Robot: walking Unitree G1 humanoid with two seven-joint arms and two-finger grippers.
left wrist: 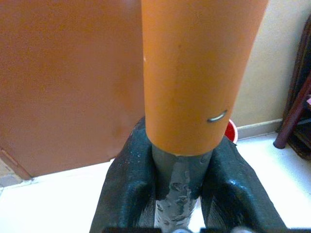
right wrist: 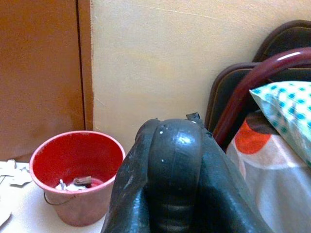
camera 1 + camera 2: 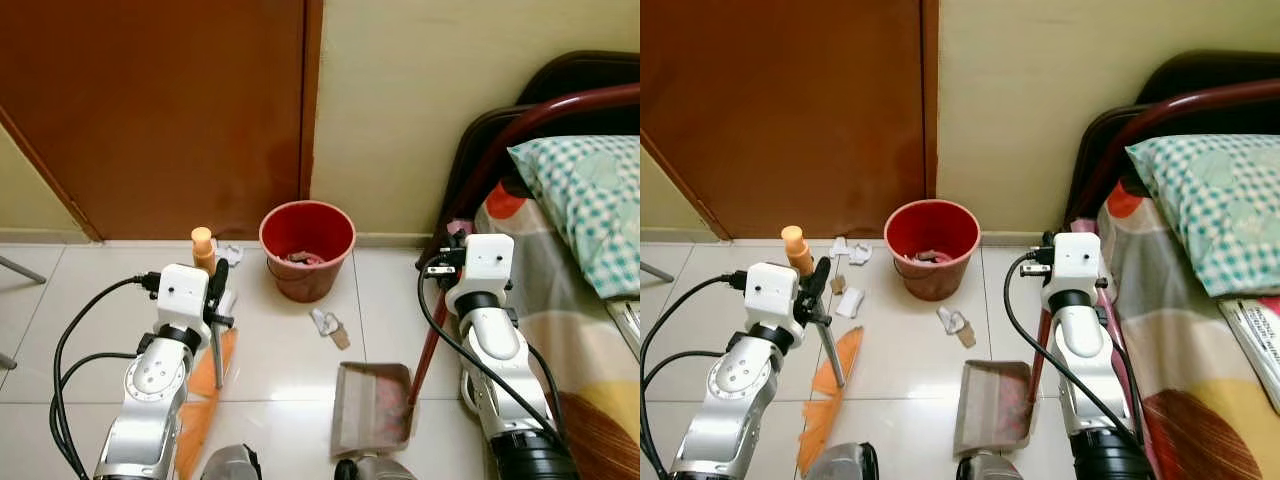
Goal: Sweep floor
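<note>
- The red bucket (image 3: 307, 248) stands on the tiled floor (image 3: 280, 350) against the wall, beside the brown door (image 3: 150, 110); everything else is placed from it.
- The left hand (image 1: 182, 170) is clamped on the broom (image 3: 207, 385), its fingers on the grey shaft just below the orange grip. In the head views the orange bristles rest on the floor on the door side of the bucket, nearer the robot.
- The right hand (image 2: 170, 165) has its fingers closed around the black end of a handle. It appears to grip the dustpan's dark red handle.
- The dustpan (image 3: 372, 408) sits flat on the floor, nearer the robot than the bucket and toward the bed (image 3: 570, 300), with some pinkish debris in it.
- Litter left to sweep: crumpled scraps (image 3: 328, 325) between bucket and dustpan, and white paper bits (image 3: 850, 300) on the door side of the bucket.
- To do this step well, I judge the broom should reach past the scraps and draw them in short low strokes toward the pan's open lip.
- The right hand should hold that lip flat against the tiles so nothing slides under.
- Keep the strokes clear of the bucket so it is not knocked.
</note>
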